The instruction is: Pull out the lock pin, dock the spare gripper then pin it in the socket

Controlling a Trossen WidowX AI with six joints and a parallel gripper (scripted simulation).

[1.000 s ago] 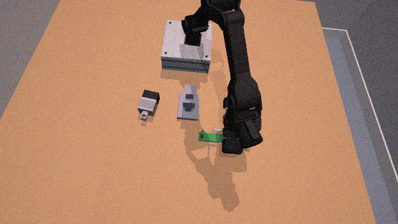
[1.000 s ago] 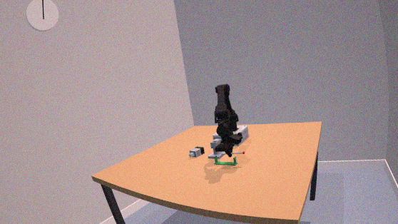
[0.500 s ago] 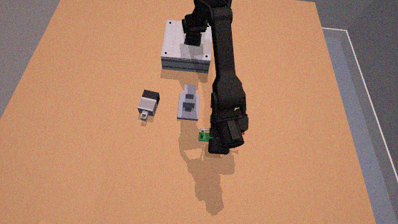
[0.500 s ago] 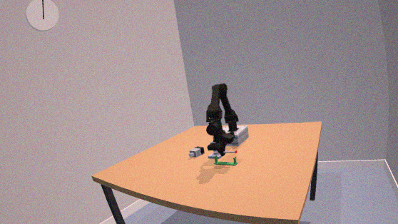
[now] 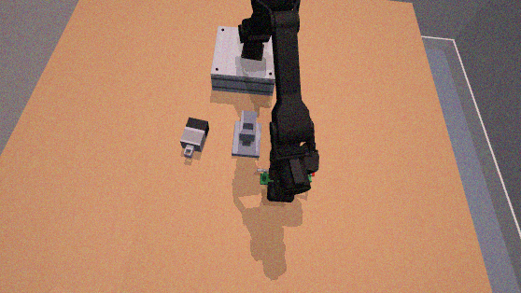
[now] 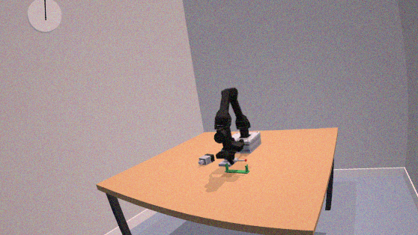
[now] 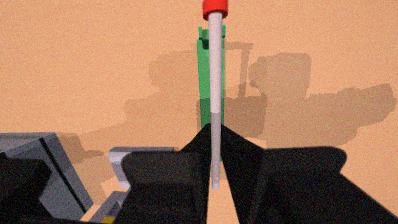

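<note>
My gripper (image 6: 231, 162) (image 7: 213, 127) is shut on the lock pin, a thin pale rod (image 7: 215, 70) with a red head (image 5: 313, 174) (image 6: 246, 160) (image 7: 215, 8). The pin lies level above the table; its plain end shows between the fingers in the wrist view. In the top view the arm hides the fingers. The grey mount (image 5: 253, 148) (image 6: 223, 164) stands clear of the pin, with no pin visible through its socket. Part of it shows behind the left finger in the wrist view. The spare gripper (image 5: 194, 135) (image 6: 205, 160), grey and black, lies left of the mount, its small spigot toward the front.
A green cradle (image 5: 264, 178) (image 6: 237, 171) (image 7: 204, 75) with two upright ends stands on the table below the pin, beyond the mount's front edge. The pale robot base (image 5: 229, 56) (image 6: 255, 140) is behind the mount. The arm reaches over the mount's right side.
</note>
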